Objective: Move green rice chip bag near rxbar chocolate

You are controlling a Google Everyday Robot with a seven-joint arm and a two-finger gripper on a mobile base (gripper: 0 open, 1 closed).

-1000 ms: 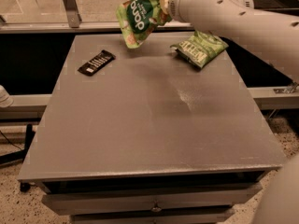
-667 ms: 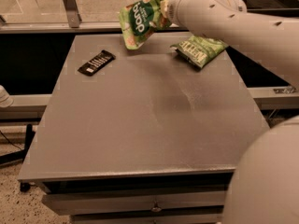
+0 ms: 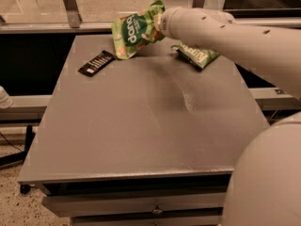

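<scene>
The green rice chip bag is a bright-green pouch with "dang" in a dark circle. It hangs tilted at the back of the grey table, its lower corner just above or touching the surface. My gripper, at the end of the white arm reaching in from the right, is shut on the bag's upper right edge; the fingers are mostly hidden by the bag and wrist. The rxbar chocolate, a small flat black wrapper with white lettering, lies at the back left, a short way left of and below the bag.
A smaller darker-green snack bag lies at the back right, partly under my arm. A railing and metal posts run behind the table. Another part of my white arm fills the lower right corner.
The arm has carried the green rice chip bag left and down, closer to the table and the black bar. The bar and the darker bag have not moved.
</scene>
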